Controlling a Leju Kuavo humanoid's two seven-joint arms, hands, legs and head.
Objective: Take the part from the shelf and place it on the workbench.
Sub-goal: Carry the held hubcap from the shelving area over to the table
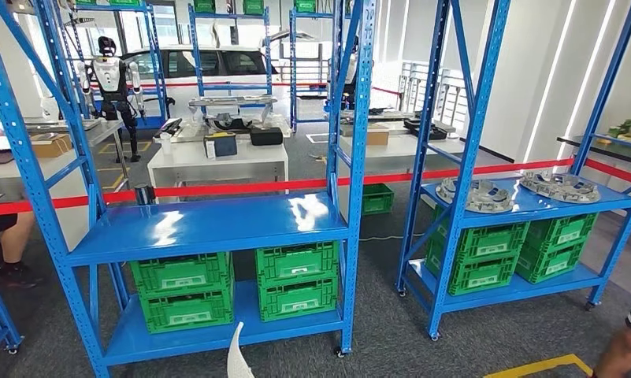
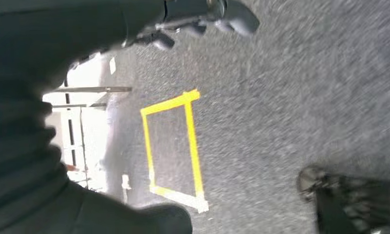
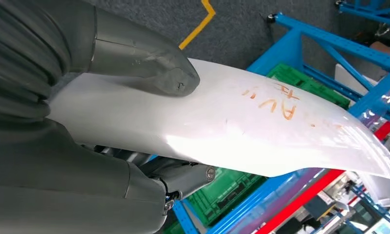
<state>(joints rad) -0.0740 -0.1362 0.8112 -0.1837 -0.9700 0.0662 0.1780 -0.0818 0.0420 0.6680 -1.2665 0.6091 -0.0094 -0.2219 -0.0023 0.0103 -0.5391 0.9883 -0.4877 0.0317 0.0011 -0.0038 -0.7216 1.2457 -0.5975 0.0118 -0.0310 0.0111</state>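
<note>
My right hand (image 3: 76,161) grips a long white curved part (image 3: 241,131) with orange writing on it. The thumb (image 3: 149,63) presses on its upper face and the fingers (image 3: 183,175) wrap under it. In the head view the part's pointed white tip (image 1: 237,356) rises at the bottom edge, in front of the near blue shelf (image 1: 209,228), whose middle board is bare. My left hand (image 2: 202,17) hangs over the grey floor with nothing in its fingers. White workbenches (image 1: 217,161) stand beyond the red barrier tape (image 1: 241,187).
Green crates (image 1: 241,287) fill the near shelf's bottom level. A second blue shelf (image 1: 525,206) on the right carries grey metal castings (image 1: 473,193) and more crates. A person's leg (image 1: 623,346) is at bottom right, another person (image 1: 9,236) sits at left. Yellow tape (image 2: 193,141) marks the floor.
</note>
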